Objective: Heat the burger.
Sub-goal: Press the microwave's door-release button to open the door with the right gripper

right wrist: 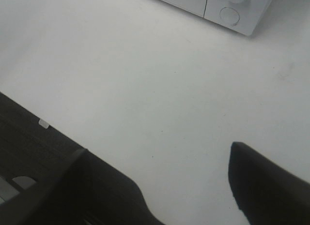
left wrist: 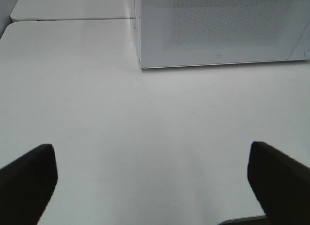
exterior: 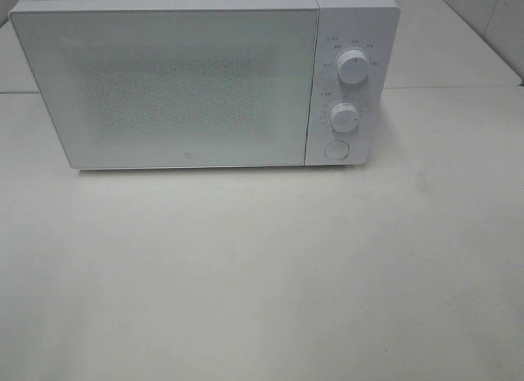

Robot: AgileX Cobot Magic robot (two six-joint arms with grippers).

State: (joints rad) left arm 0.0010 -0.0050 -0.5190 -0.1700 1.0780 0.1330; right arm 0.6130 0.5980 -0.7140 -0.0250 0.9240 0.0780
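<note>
Start: left gripper (left wrist: 152, 157) & right gripper (right wrist: 160, 152) released, empty; microwave (exterior: 188, 78) at 12 o'clock shut, burger unseen; next prob. open it.

The exterior high camera looks down from the front onto the white microwave (exterior: 205, 86), its closed door (exterior: 123, 119) and control panel (exterior: 350, 86) squarely facing the lens and fairly near, with bare white table (exterior: 262, 291) in front; the left wrist camera sits low over that table, farther back, facing the door's left end past the left gripper (left wrist: 151, 159); the right wrist camera tilts down at the table, catching only the panel's lower end with its round button (right wrist: 229, 15); all three share the microwave's front and the table before it.
</note>
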